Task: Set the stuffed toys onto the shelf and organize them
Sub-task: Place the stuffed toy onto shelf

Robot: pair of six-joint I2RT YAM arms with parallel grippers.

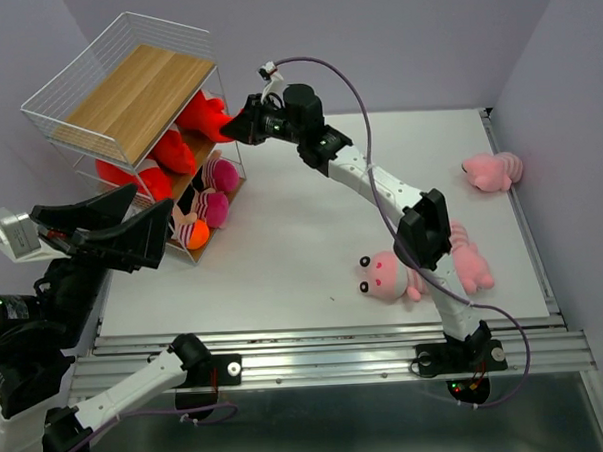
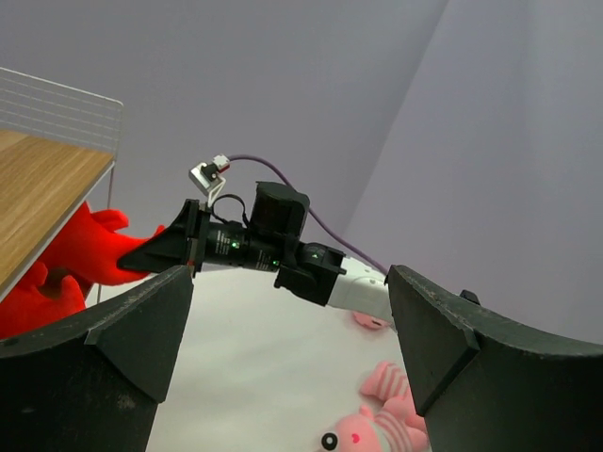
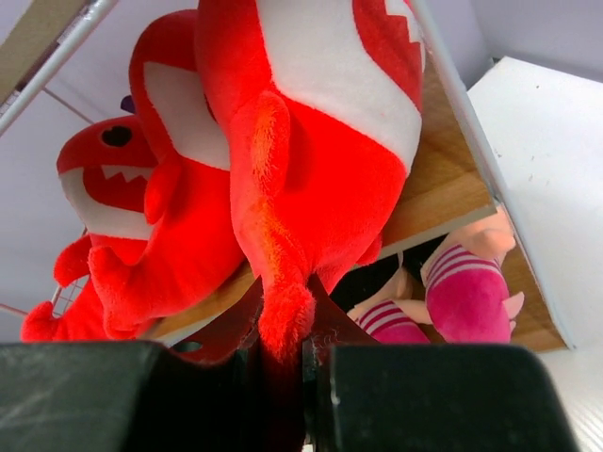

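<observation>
Roughly, the job looks past halfway. The shelf (image 1: pixel 141 93) stands at the far left, with red toys (image 1: pixel 144 178) crowded on its middle tier and pink striped ones (image 1: pixel 216 190) on the lowest; its top board carries nothing I can see. The right gripper (image 3: pixel 283 344), reaching to the middle tier, pinches the tail of a red toothy toy (image 3: pixel 311 160) that seems to rest on the board, not yet released. The left gripper (image 1: pixel 146 215) hovers by the shelf's near end, jaws spread wide and empty. Three pink plush animals remain on the table (image 1: pixel 282 247): one (image 1: pixel 389 275) near the centre, one (image 1: pixel 473 267) just right of it behind the arm, and one (image 1: pixel 492 171) at the far right.
</observation>
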